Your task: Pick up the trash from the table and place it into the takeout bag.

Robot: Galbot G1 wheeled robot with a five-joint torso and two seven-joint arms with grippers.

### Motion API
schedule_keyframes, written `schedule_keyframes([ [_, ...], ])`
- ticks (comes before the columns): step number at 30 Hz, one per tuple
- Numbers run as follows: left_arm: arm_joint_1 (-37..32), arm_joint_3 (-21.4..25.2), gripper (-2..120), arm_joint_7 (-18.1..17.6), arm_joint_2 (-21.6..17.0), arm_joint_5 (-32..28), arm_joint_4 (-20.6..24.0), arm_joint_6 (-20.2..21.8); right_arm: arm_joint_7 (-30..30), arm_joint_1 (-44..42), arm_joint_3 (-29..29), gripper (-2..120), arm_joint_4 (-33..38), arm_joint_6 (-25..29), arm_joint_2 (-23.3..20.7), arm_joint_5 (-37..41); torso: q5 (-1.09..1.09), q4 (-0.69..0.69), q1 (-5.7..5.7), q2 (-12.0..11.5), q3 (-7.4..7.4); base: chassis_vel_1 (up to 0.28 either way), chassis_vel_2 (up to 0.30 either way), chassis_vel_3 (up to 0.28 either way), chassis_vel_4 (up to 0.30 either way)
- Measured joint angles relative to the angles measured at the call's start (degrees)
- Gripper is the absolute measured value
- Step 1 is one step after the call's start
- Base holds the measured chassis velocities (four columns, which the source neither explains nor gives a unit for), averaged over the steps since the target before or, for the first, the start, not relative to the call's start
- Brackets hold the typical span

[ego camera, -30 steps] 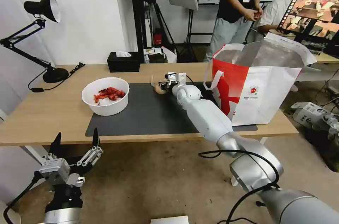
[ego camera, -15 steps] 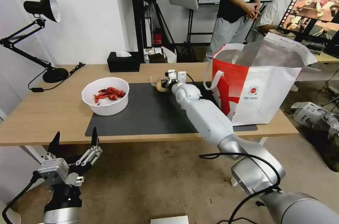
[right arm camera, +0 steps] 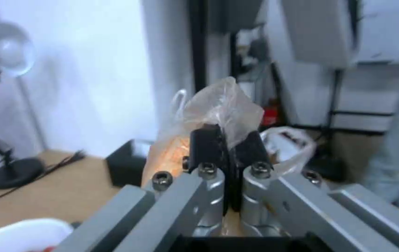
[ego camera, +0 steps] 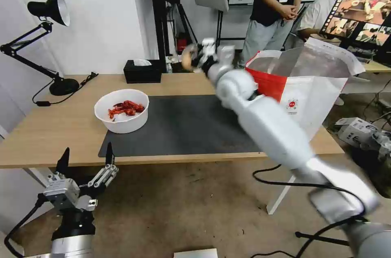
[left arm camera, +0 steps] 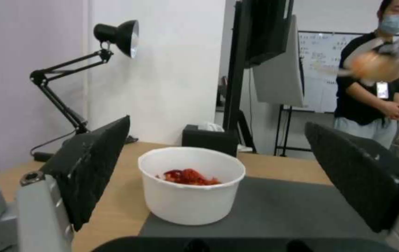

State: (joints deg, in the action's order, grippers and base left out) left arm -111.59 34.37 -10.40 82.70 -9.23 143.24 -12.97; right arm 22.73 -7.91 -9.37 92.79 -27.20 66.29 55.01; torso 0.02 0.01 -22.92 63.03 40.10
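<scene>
In the head view the right end effector (ego camera: 194, 57) and its wrapped yellowish ball (ego camera: 187, 57) are motion-blurred. The right arm (ego camera: 269, 125) hides the takeout bag's (ego camera: 309, 99) near left corner. The frame crops the bowl (right arm camera: 20, 234) in the right wrist view.

The mat (ego camera: 183, 127) lies on the tabletop (ego camera: 49, 127). The bowl (ego camera: 121, 110) sits on the mat's left end, the takeout bag (ego camera: 309, 95) at its right end. The tissue box (ego camera: 142, 71) stands at the far edge behind the bowl, the lamp (ego camera: 49, 46) far left.
</scene>
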Motion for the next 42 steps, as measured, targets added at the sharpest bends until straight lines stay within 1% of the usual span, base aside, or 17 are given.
schedule_keyframes([
  [2,0.37,0.05,100,-0.01,-0.27,-0.51,0.0,0.01,2.23,0.43,2.57,0,4.77,-2.87,-6.53,2.84,0.0,0.0,0.0,0.0,0.0,0.0,0.0,0.0,0.0],
  [4,0.5,0.04,100,0.05,-0.33,-0.64,0.0,0.01,2.47,0.34,3.46,0,5.84,-3.45,-8.62,3.42,0.02,-0.01,0.0,0.0,0.0,0.0,0.0,0.0,0.0],
  [7,1.04,-0.08,100,0.02,-0.54,-1.09,0.0,0.07,2.41,-1.7,8.01,0,8.29,-4.36,-17.34,5.09,0.03,-0.05,0.0,0.0,-0.01,0.0,0.0,0.0,0.0],
  [8,1.04,-0.08,100,0.02,-0.54,-1.09,0.0,0.07,2.41,-1.7,8.01,0,8.29,-4.36,-17.34,5.09,0.03,-0.05,0.0,0.0,-0.01,0.0,0.0,0.0,0.0],
  [10,1.32,-0.41,100,0.04,-0.76,-1.25,0.0,0.16,2.19,-4.12,11.25,0,9.26,-4.64,-22.02,6.39,0.02,-0.05,0.0,0.0,0.0,0.0,0.0,0.0,0.0],
  [12,1.38,-0.49,100,0.06,-0.83,-1.26,0.0,0.18,2.11,-4.89,12.01,0,9.53,-4.7,-22.95,6.71,0.01,-0.02,0.0,0.0,0.0,0.0,0.0,0.0,0.0],
  [14,1.52,-0.72,100,0.07,-1.12,-1.29,0.0,0.27,2.02,-9.16,15.62,0,10.7,-5.36,-25.92,8.35,0.0,-0.01,0.01,0.0,0.0,0.0,0.0,0.0,0.0],
  [19,1.56,-0.76,100,0.11,-1.6,-1.34,0.0,0.31,1.37,-15.76,21.08,1,11.52,-6.18,-28.51,9.58,0.02,-0.03,0.0,0.0,0.0,0.0,0.0,0.0,0.0],
  [26,1.56,-0.78,100,0.19,-2.28,-1.37,0.0,0.36,0.6,-21.74,26.45,30,13.13,-6.26,-30.55,10.22,-0.02,0.0,0.0,0.0,0.0,0.0,0.0,0.0,0.0],
  [27,1.56,-0.78,100,0.19,-2.28,-1.37,0.0,0.36,0.6,-21.74,26.45,30,13.13,-6.26,-30.55,10.22,-0.02,0.0,0.0,0.0,0.0,0.0,0.0,0.0,0.0],
  [28,1.54,-0.8,100,0.2,-2.31,-1.37,0.0,0.37,0.57,-22.45,27.2,37,13.27,-6.24,-30.73,10.23,-0.01,0.0,0.0,0.0,0.0,0.0,0.0,0.0,0.0],
  [30,1.54,-0.8,100,0.2,-2.32,-1.37,0.0,0.37,0.57,-22.63,27.4,37,13.32,-6.22,-30.77,10.23,-0.01,0.0,0.0,0.0,0.0,0.0,0.0,0.0,0.0],
  [32,1.5,-0.84,100,0.22,-2.33,-1.37,0.0,0.37,0.42,-23.57,28.55,51,13.94,-5.89,-31.06,10.4,-0.01,0.0,0.0,0.0,0.0,0.0,0.0,0.0,0.0],
  [33,1.5,-0.84,100,0.22,-2.33,-1.37,0.0,0.37,0.42,-23.57,28.55,51,13.94,-5.89,-31.06,10.4,-0.01,0.0,0.0,0.0,0.0,0.0,0.0,0.0,0.0],
  [38,1.51,-0.92,100,0.3,-2.54,-1.37,0.0,0.37,0.35,-24.6,29.68,73,15.84,-5.25,-31.94,11.3,-0.01,0.0,0.0,0.0,0.0,0.0,0.0,0.0,0.0],
  [40,1.51,-0.93,100,0.3,-2.57,-1.37,0.0,0.37,0.35,-24.66,29.8,75,16.08,-5.18,-32.06,11.43,-0.01,-0.01,0.0,0.0,0.0,0.0,0.0,0.0,0.0],
  [42,1.53,-0.95,100,0.31,-2.71,-1.36,0.0,0.37,0.77,-25.65,30.86,86,18.17,-4.97,-32.96,12.52,-0.02,0.0,0.0,0.0,0.0,0.0,0.0,0.0,0.0],
])
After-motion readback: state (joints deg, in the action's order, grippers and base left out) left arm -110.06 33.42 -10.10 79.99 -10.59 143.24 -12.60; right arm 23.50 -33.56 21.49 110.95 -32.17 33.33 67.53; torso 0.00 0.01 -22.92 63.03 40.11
